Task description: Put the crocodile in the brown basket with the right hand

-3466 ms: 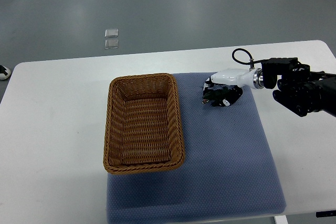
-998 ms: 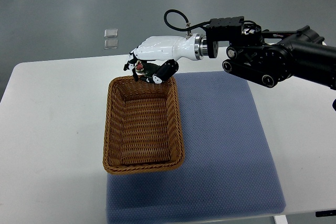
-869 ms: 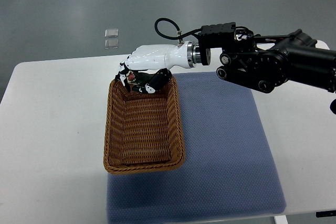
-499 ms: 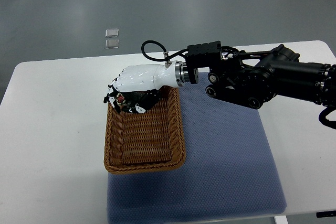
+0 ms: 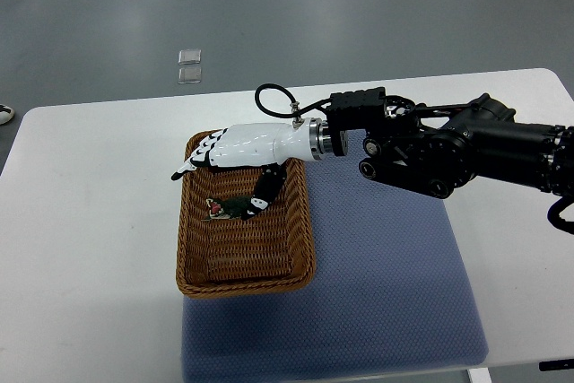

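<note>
Top view: the right robot hand (image 5: 235,148) hangs over the far end of the brown basket (image 5: 242,286), fingers extended and apart, holding nothing. The crocodile (image 5: 224,208) lies on the basket floor, near the middle. The dark thumb reaches down just beside the toy; I cannot tell whether they touch. Risk, in my judgement: a low withdrawal could let the thumb snag the crocodile and drag it over the rim, or catch the wicker wall and shift the basket on the blue mat (image 5: 386,266) and desk (image 5: 99,221). I would lift clear first.
</note>
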`<state>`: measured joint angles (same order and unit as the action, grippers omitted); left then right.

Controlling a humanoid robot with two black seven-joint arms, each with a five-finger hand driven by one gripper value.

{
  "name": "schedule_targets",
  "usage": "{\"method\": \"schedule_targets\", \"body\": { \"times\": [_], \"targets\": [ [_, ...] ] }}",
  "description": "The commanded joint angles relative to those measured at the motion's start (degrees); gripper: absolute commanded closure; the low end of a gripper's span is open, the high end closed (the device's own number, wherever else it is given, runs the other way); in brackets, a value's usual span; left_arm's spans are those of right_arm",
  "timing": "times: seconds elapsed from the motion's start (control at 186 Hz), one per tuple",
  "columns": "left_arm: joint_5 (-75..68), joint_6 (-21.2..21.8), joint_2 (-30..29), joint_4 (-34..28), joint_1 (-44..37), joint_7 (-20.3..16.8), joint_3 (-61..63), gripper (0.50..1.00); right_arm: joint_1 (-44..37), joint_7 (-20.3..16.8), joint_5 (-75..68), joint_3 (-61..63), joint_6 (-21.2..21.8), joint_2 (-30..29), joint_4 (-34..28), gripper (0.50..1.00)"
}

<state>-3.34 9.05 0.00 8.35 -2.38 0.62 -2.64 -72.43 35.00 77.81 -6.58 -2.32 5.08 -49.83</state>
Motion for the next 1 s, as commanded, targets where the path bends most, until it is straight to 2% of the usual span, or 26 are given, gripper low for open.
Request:
{"method": "schedule_targets", "body": {
  "times": [0.0,0.22,0.483,0.692,0.805,0.992],
  "targets": [
    [0.0,0.0,0.0,0.0,0.0,0.0,0.0,0.500,-0.5,0.0,-0.5,0.5,0.0,0.5,0.0,0.587],
    [0.0,0.0,0.0,0.0,0.0,0.0,0.0,0.500,-2.4,0.0,-0.6,2.8,1.0,2.1,-0.1,0.587],
    [0.0,0.0,0.0,0.0,0.0,0.0,0.0,0.500,-3.1,0.0,-0.6,8.5,6.4,3.9,-0.1,0.587],
    [0.0,0.0,0.0,0.0,0.0,0.0,0.0,0.500,0.5,0.0,-1.8,14.1,7.7,4.6,1.1,0.587],
    [0.0,0.0,0.0,0.0,0.0,0.0,0.0,0.500,4.4,0.0,-7.0,17.3,7.9,5.6,2.0,0.589],
    [0.0,0.0,0.0,0.0,0.0,0.0,0.0,0.500,9.1,0.0,-25.8,22.0,12.8,9.7,4.4,0.591]
  ]
}}
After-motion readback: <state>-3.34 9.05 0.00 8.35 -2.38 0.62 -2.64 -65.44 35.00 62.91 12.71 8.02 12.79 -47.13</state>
